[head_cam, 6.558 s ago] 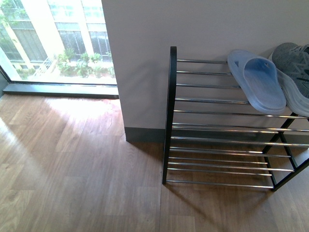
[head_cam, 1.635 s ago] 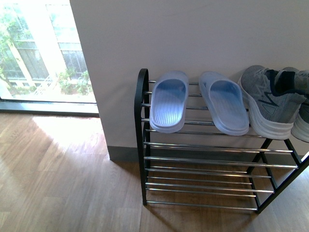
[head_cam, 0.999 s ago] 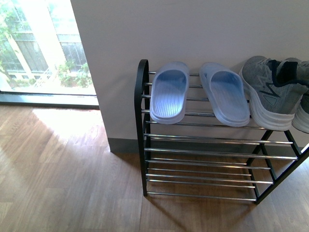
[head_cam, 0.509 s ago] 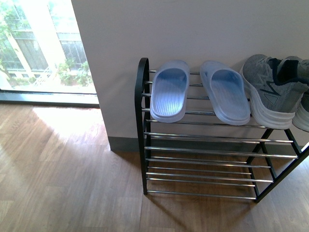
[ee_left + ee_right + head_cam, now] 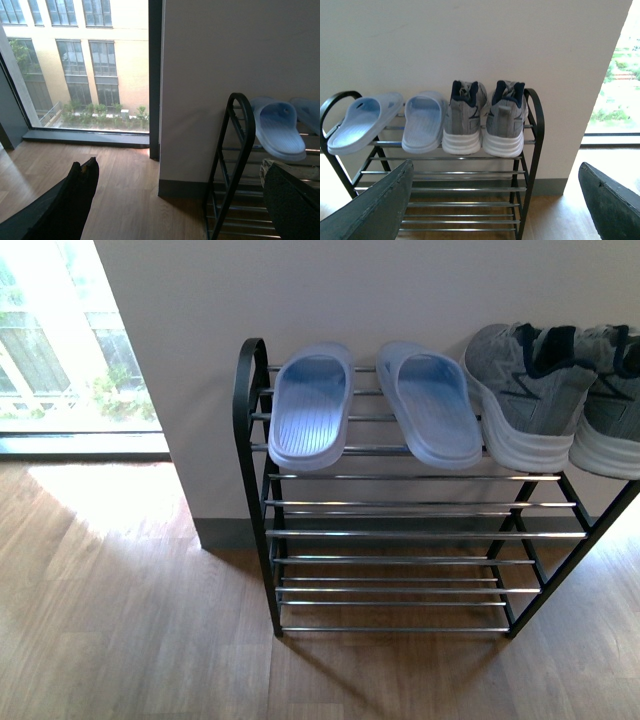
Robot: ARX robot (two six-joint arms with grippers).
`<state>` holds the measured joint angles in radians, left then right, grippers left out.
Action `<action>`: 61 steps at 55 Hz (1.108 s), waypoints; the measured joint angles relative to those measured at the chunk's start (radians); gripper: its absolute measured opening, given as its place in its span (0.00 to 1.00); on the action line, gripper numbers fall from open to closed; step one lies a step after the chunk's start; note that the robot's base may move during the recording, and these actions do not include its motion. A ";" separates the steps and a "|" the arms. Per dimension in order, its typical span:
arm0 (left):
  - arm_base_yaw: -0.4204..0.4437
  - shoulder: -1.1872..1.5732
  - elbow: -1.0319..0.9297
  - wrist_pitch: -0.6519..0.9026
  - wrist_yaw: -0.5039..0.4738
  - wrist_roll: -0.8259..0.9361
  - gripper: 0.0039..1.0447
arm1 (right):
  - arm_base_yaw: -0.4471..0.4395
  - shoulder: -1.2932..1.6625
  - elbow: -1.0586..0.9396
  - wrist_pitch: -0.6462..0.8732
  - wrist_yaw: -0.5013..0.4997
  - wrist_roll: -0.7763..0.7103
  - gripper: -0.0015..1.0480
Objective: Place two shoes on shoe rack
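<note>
Sitting on the top tier of the shoe rack [image 5: 400, 534]: pale blue slides [image 5: 375, 405] at the left end, grey sneakers [image 5: 482, 117] at the right, heels overhanging the near rod, toes toward the wall, likely for stable support across the rods. Left tool [image 5: 180, 200] and right tool [image 5: 497, 200] hanging released, fingers spread wide, grasping nothing, well apart from the rack. Looking complete, judging by four shoes already resting there.

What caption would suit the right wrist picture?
Blue slides and grey sneakers lined up on the shoe rack's top tier.
</note>
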<state>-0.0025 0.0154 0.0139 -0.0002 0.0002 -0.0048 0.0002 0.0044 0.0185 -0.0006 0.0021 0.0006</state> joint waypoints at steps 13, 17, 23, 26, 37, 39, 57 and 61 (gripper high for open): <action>0.000 0.000 0.000 0.000 0.000 0.000 0.91 | 0.000 0.000 0.000 0.000 0.000 0.000 0.91; 0.000 0.000 0.000 0.000 0.000 0.000 0.91 | 0.000 0.000 0.000 0.000 0.000 0.000 0.91; 0.000 0.000 0.000 0.000 0.000 0.000 0.91 | 0.000 0.000 0.000 0.000 0.000 0.000 0.91; 0.000 0.000 0.000 0.000 0.000 0.000 0.91 | 0.000 0.000 0.000 0.000 0.000 0.000 0.91; 0.000 0.000 0.000 0.000 0.000 0.000 0.91 | 0.000 0.000 0.000 0.000 -0.002 0.000 0.91; 0.000 0.000 0.000 0.000 0.000 0.000 0.91 | 0.000 0.000 0.000 0.000 -0.001 0.000 0.91; 0.000 0.000 0.000 0.000 0.000 0.000 0.91 | 0.000 0.000 0.000 0.000 -0.002 0.000 0.91; 0.000 0.000 0.000 0.000 0.000 0.000 0.91 | 0.000 0.000 0.000 0.000 -0.003 0.000 0.91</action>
<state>-0.0025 0.0154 0.0139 -0.0006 -0.0002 -0.0044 0.0002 0.0044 0.0185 -0.0010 -0.0006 0.0002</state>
